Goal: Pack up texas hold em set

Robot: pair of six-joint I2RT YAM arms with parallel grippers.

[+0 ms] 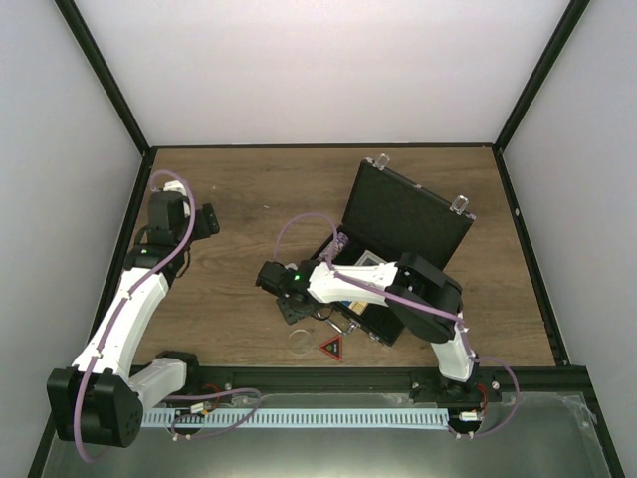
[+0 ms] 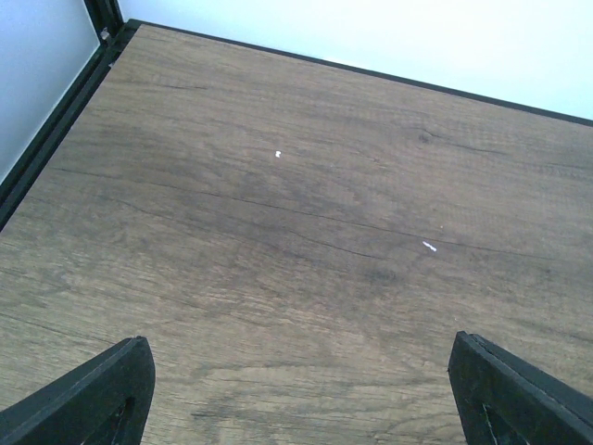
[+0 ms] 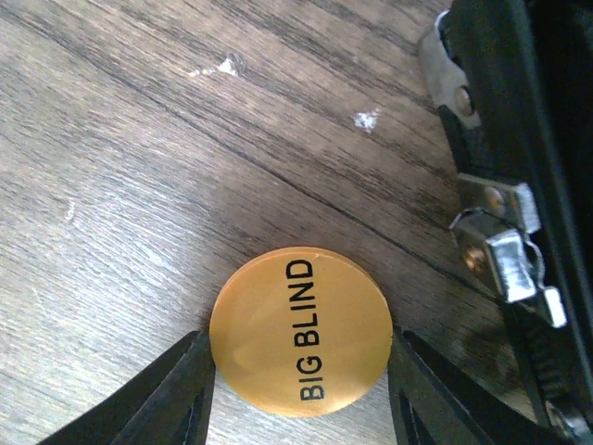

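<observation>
An orange round button (image 3: 299, 331) marked BIG BLIND lies flat on the wood. My right gripper (image 3: 301, 350) has a finger pressed against each side of it, just left of the case's front. The black hinged case (image 1: 408, 214) stands open at the table's middle right, with a card deck (image 1: 363, 261) inside. From above, the right gripper (image 1: 289, 302) reaches down at the case's near left corner. A pale round chip (image 1: 301, 340) and a red-black triangle (image 1: 331, 348) lie close in front of it. My left gripper (image 2: 298, 345) hangs open over bare wood at the far left (image 1: 204, 221).
The case's silver latch (image 3: 500, 260) and black front wall (image 3: 519, 111) sit right beside my right fingers. A black frame rail (image 1: 119, 229) borders the table's left side, and white walls enclose the back and sides.
</observation>
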